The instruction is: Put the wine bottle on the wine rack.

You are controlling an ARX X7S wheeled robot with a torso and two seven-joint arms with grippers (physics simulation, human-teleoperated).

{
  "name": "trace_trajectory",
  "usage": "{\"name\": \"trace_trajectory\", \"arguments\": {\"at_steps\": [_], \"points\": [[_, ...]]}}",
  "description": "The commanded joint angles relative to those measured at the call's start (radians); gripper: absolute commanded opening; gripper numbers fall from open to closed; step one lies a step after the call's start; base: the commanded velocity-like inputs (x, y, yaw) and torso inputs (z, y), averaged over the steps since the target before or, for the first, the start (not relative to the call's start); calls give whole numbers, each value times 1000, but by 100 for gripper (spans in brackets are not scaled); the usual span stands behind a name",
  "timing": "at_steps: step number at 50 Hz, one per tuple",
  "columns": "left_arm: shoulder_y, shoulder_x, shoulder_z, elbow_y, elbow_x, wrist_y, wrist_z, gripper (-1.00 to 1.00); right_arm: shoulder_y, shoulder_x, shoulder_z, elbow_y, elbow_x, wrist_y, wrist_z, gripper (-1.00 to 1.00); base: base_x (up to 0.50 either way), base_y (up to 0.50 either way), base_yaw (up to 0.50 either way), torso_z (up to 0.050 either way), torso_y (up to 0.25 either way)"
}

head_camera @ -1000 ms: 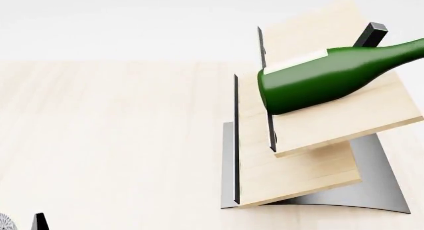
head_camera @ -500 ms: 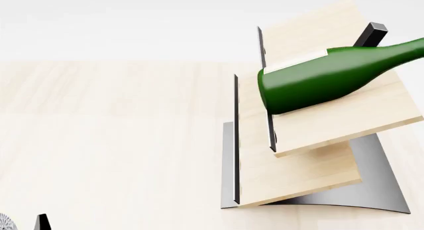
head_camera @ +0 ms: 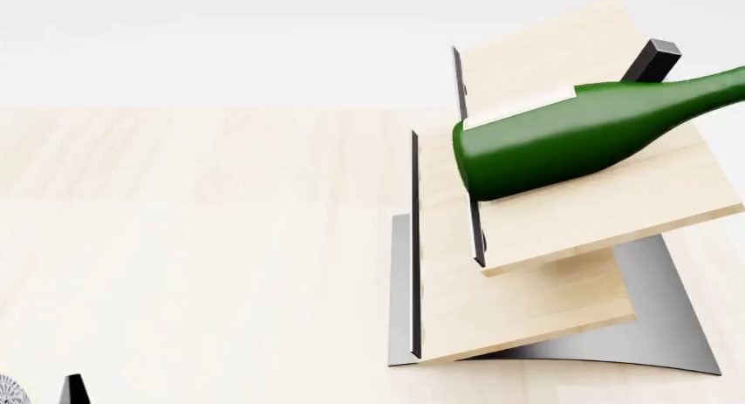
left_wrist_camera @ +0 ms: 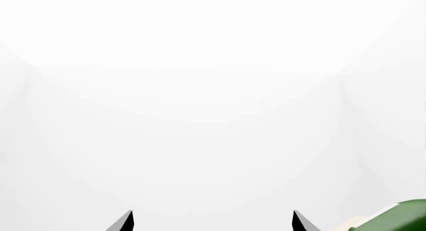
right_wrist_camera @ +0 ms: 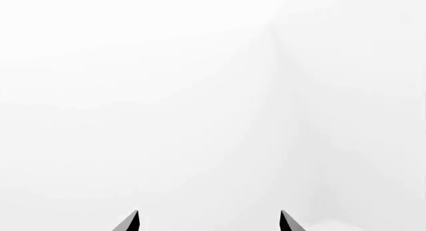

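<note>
Nothing is shifting vs. half a sec ago: wine bottle [head_camera: 559, 142] is lying on its side on the wine rack's [head_camera: 524, 291] upper board, neck pointing right, out of the head view. Left gripper [left_wrist_camera: 211, 222] and right gripper [right_wrist_camera: 209, 222] are both hanging w/ fingertips spread wide, gripping nothing, facing blank white.

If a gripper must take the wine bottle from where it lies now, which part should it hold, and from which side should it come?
Probably the wide body of the wine bottle, taken from above with the fingers across its width. It lies on its side on the upper board of the wine rack, so the board blocks its underside, and its neck runs out of the head view at the right. Both grippers, left and right, are open and empty.
</note>
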Motion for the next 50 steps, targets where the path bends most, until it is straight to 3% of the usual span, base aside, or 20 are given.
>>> {"name": "trace_trajectory", "arguments": {"at_steps": [1,8,11,13,17,23,31,39,50], "points": [[1,-1,8,-2,5,3,-2,100,-94,10,60,-75,-94,-47,44,100,0,0,0,0,0],[1,-3,10,-7,6,9,-5,100,-256,-22,254,-170,-94,-156,-8,100,0,0,0,0,0],[1,-4,10,-8,5,11,-7,100,-373,-62,417,-246,-71,-193,-50,100,0,0,0,0,0],[0,-4,10,-11,5,13,-7,100,-479,-117,574,-322,5,-229,-126,100,0,0,0,0,0],[0,-5,11,-10,5,12,-8,100,-603,-203,762,-408,118,-262,-227,100,0,0,0,0,0],[-3,-6,14,-12,5,12,-9,100,-705,-316,944,-507,302,-326,-367,100,0,0,0,0,0],[-3,-8,15,-9,6,9,-11,100,-798,-472,1134,-602,672,-375,-626,100,0,0,0,0,0],[0,-9,18,-6,8,9,-13,100,-800,-590,1256,-621,933,-331,-759,100,0,0,0,0,0],[-2,-11,20,-8,9,11,-17,100,-741,-614,1258,-621,985,-292,-774,100,0,0,0,0,0]]}}
